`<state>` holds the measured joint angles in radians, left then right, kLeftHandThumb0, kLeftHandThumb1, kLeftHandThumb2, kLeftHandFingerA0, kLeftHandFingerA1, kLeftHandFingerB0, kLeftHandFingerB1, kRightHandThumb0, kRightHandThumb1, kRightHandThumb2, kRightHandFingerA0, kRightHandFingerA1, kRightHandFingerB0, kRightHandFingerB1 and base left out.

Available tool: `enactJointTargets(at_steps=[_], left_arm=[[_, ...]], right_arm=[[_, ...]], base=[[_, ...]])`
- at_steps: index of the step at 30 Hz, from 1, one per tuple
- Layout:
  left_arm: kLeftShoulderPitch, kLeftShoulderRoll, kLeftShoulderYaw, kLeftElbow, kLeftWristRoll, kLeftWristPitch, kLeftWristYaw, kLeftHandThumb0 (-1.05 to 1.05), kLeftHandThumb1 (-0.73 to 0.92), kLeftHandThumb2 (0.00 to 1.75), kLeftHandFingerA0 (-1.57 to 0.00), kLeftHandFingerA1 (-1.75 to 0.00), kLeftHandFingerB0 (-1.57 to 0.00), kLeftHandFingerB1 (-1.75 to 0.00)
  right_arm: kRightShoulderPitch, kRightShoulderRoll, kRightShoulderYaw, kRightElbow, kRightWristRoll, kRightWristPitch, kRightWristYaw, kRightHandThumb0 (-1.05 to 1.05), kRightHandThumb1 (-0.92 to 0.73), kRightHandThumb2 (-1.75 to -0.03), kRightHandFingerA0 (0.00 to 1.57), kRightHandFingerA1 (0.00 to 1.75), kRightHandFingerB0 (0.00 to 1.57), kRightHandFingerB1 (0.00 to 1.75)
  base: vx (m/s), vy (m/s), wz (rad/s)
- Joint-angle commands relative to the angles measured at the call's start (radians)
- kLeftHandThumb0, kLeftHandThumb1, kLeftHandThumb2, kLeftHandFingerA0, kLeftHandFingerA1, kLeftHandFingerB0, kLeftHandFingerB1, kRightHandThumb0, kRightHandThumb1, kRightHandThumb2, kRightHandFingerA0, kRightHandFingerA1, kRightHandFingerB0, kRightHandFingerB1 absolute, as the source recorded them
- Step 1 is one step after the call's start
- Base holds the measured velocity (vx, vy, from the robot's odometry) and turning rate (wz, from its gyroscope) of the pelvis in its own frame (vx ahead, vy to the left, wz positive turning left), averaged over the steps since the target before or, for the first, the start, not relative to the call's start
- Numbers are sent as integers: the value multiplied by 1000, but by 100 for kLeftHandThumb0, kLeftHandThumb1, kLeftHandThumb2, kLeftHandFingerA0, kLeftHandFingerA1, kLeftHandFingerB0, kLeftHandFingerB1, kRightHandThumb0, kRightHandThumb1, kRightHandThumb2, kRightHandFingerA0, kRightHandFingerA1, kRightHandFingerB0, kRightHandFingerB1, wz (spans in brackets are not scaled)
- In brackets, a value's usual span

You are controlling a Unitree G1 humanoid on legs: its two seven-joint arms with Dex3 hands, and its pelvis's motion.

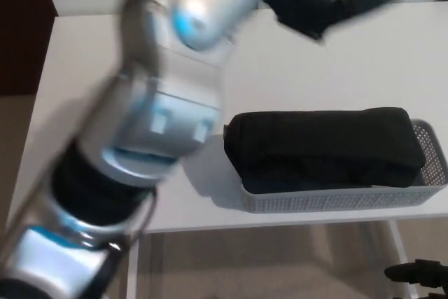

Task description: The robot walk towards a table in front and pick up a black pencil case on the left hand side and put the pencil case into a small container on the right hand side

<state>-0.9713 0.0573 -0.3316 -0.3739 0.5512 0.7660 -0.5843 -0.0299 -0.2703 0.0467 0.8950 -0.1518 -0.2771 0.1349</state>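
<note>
Because lying lengthwise in tray [336, 199] at front right edge of surface [84, 68], case [325, 146] apparently delivered. Left hand [315, 1] above back edge, fingers spread, empty, well apart from case. Right hand partly seen at bottom right corner.

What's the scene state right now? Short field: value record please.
view: head view, motion-blurred
table: white table
pencil case: black pencil case lying lengthwise in the container
container: grey mesh container at the table's front right edge
left arm: silver left arm raised across the picture's left and centre
left hand: left hand above the table's far side, fingers apart, holding nothing, clear of the case
right hand: partly in view at the bottom right corner
task state: case appears placed
</note>
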Motion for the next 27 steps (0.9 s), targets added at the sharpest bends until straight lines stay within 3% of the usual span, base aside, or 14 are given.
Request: enactJointTargets(at_steps=[1,5,6,7,13,14,15,16,17,18,21,22,23,27], left_arm=[[19,139,159,-154,-104,3,-78,-82,60,100,0,-22,0,-15],[122,244,268,-283,-175,40,-135,-80,59,98,-2,-23,-2,-17],[163,263,300,-310,-193,38,-148,-80,75,63,-3,-26,0,-22],[300,299,381,-386,-227,10,-163,-81,60,97,-3,-24,-4,-16],[855,285,641,-605,-341,-160,-226,-80,59,94,-6,-33,-3,-21],[911,271,664,-618,-351,-186,-231,-78,74,63,-9,-29,-6,-22],[1059,218,716,-629,-392,-276,-240,-82,56,92,0,-40,-15,-28],[1193,168,758,-630,-432,-362,-245,-82,56,92,0,-40,-15,-28],[1318,122,794,-611,-480,-440,-267,-76,61,62,-10,-32,-11,-23],[1434,82,825,-567,-533,-526,-298,-77,51,86,-4,-38,-9,-28],[1652,35,869,-489,-606,-631,-381,-71,47,82,-6,-30,-8,-28],[1777,11,918,-417,-662,-657,-482,-34,32,90,-2,-51,0,-48],[1854,7,946,-356,-696,-683,-549,-31,32,90,-8,-52,-6,-50],[1956,129,949,-112,-728,-788,-735,-58,50,56,-43,-44,-29,-34]], right_arm=[[10,-3,-7,18,13,2,12,-33,-63,-58,72,47,62,43],[30,-8,12,11,-14,0,-8,-35,-63,-57,72,45,62,42],[35,-4,14,10,-13,3,-7,-35,-63,-57,72,45,61,42],[47,-9,21,-3,-17,-1,-5,-35,-63,-57,73,46,61,43],[58,-11,35,-1,-25,8,-14,-37,-60,-60,71,47,59,43],[60,-9,35,0,-24,6,-15,-34,-62,-57,72,45,61,42],[61,-5,28,7,-16,-2,-19,-33,-62,-57,70,45,59,42],[60,-4,21,13,-9,-10,-23,-33,-62,-57,70,45,59,42],[67,-1,14,14,-1,-21,-26,-34,-63,-58,69,45,58,41],[64,2,7,17,5,-26,-33,-34,-64,-59,67,45,57,41],[75,-1,4,12,2,-23,-47,-35,-64,-59,67,45,56,41],[78,-2,5,16,1,-27,-49,-34,-64,-59,66,45,55,41],[81,0,3,22,4,-32,-47,-33,-64,-59,65,45,55,41],[92,4,5,33,-4,-22,-68,-34,-64,-59,67,44,57,41]], base=[[0,0,0],[0,0,0],[0,0,0],[0,0,0],[0,0,0],[0,0,0],[0,0,0],[0,0,0],[0,0,0],[0,0,0],[0,0,0],[0,0,0],[0,0,0],[0,0,0]])
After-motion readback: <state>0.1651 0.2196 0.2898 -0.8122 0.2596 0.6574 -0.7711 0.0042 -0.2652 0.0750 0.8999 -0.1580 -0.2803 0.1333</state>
